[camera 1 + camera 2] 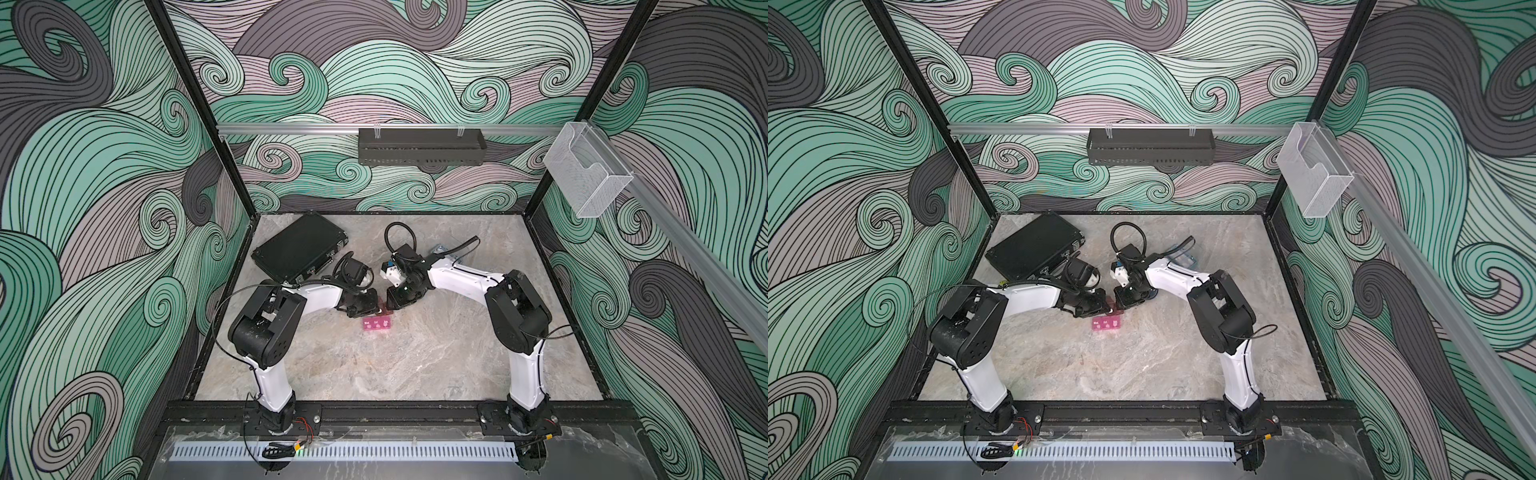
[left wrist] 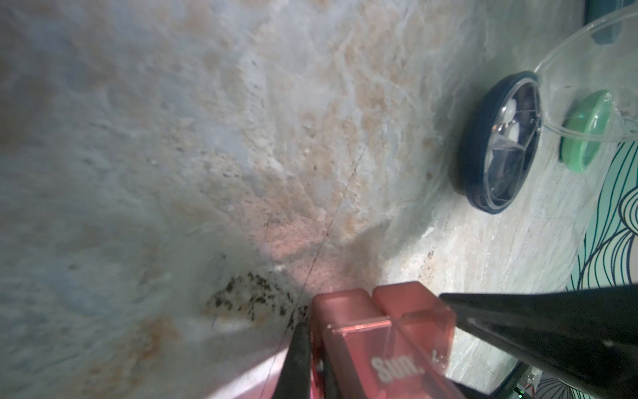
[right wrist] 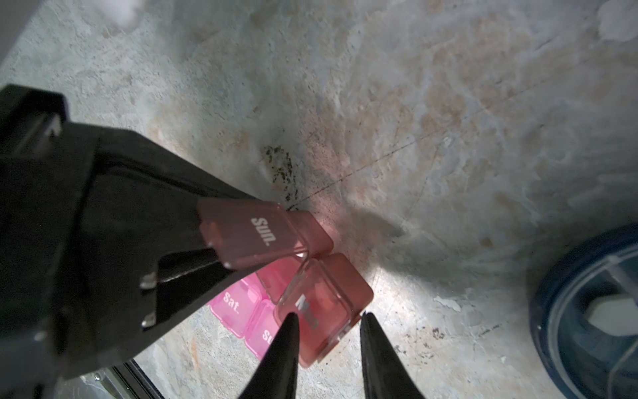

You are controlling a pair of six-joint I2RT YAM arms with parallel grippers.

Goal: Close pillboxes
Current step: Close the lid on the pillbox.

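A red two-cell pillbox (image 3: 324,293) hangs just above the table between both grippers. My left gripper (image 2: 312,333) is shut on its "Sun." lid (image 3: 252,235), which stands open. My right gripper (image 3: 329,319) is open, its fingertips on either side of the "Mon." cell. Below them lies the pink strip pillbox (image 1: 377,324), with "Sat." and "Sun." lids showing. In both top views the grippers (image 1: 376,305) (image 1: 390,308) meet over this strip. A dark-blue round pillbox (image 2: 497,145) with its clear lid raised and a green round one (image 2: 583,131) lie farther off.
A large black case (image 1: 299,249) lies at the back left of the marble table (image 1: 395,374). A light-blue pillbox (image 1: 442,251) shows partly behind the right arm. Patterned walls close in three sides of the table.
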